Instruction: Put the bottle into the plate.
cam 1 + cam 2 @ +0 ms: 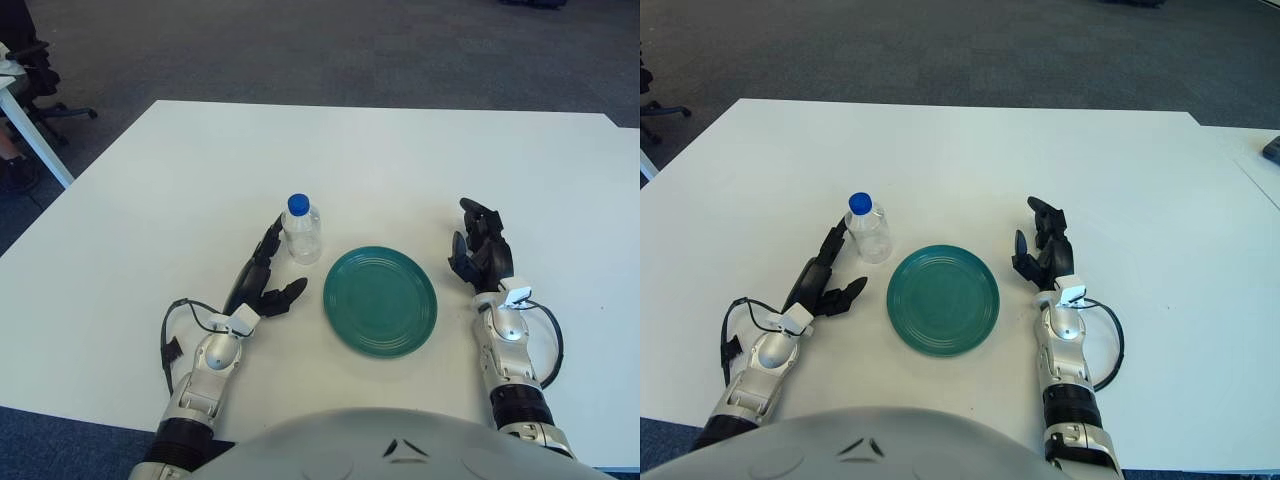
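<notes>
Standing upright just left of the round teal plate (pixel 380 301), a clear blue-capped plastic bottle (pixel 301 229), spread-fingered empty left hand (pixel 264 280) reaching beside it, loosely open right hand (pixel 482 256) idling right of the plate.

Clear blue-capped bottle (pixel 302 231) upright, beside empty teal plate (pixel 380 300)

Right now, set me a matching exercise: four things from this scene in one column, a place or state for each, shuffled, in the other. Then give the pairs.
Things:
1. bottle
2. plate
3. left hand
4. right hand

Places or states:
A. shows to the right of the green dish, holding nothing
B. upright, blue cap on, left of the green dish
C. lies between the two hands, nothing on it
D. fingers spread, reaching along the clear container's left side

Pairs: 1-B, 2-C, 3-D, 4-A
</notes>
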`<move>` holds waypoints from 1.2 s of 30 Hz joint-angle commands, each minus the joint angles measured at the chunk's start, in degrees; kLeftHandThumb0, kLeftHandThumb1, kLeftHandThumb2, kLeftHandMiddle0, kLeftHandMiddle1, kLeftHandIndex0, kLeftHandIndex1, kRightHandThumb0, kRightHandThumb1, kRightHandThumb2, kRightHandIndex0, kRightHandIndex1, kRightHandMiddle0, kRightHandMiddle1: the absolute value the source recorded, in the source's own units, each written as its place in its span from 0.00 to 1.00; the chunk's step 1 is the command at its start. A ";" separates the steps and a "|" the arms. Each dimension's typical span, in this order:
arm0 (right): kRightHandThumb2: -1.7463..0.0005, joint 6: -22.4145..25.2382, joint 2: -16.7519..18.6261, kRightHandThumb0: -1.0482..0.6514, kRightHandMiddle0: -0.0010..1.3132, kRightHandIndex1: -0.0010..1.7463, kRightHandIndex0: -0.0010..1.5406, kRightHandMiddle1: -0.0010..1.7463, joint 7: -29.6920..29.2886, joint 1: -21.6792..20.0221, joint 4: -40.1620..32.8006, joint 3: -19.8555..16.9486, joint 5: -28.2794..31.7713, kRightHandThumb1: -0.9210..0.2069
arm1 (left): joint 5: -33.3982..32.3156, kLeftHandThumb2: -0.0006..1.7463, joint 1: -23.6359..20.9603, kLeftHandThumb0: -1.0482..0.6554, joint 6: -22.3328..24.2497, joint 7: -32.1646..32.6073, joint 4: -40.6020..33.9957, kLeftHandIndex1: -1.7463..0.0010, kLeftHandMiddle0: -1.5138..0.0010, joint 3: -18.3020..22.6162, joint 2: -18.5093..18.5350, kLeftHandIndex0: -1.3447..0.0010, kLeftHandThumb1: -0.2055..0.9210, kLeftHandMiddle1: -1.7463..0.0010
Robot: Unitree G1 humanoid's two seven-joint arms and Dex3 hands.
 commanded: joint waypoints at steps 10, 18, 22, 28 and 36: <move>0.62 2.39 0.47 0.33 0.00 0.04 0.33 0.42 -0.84 2.12 3.69 0.01 -0.69 0.03 | -0.06 0.24 3.14 0.00 5.10 -1.38 3.19 1.00 1.00 -1.05 1.46 1.00 1.00 1.00; 0.62 1.83 0.46 0.34 0.00 0.05 0.33 0.41 -0.88 2.00 3.92 -0.05 -0.54 0.03 | -1.11 0.24 2.79 0.00 5.36 -0.90 3.60 1.00 1.00 -1.01 0.85 1.00 1.00 1.00; 0.62 1.33 0.64 0.34 0.00 0.05 0.33 0.40 -0.44 2.01 3.75 0.02 -0.15 0.03 | -2.85 0.20 1.08 0.00 3.19 1.99 5.83 1.00 1.00 -0.05 -1.90 1.00 1.00 1.00; 0.62 1.34 0.91 0.34 0.00 0.04 0.33 0.40 -0.02 2.39 3.03 0.13 0.24 0.03 | -5.32 0.15 -0.76 0.00 0.48 5.27 8.64 1.00 1.00 1.43 -5.01 1.00 1.00 1.00; 0.62 1.20 1.35 0.35 0.00 0.05 0.34 0.42 0.53 2.81 2.61 0.03 0.84 0.03 | -9.42 0.11 -4.04 0.01 0.12 9.07 12.50 1.00 1.00 3.94 -9.91 1.00 1.00 1.00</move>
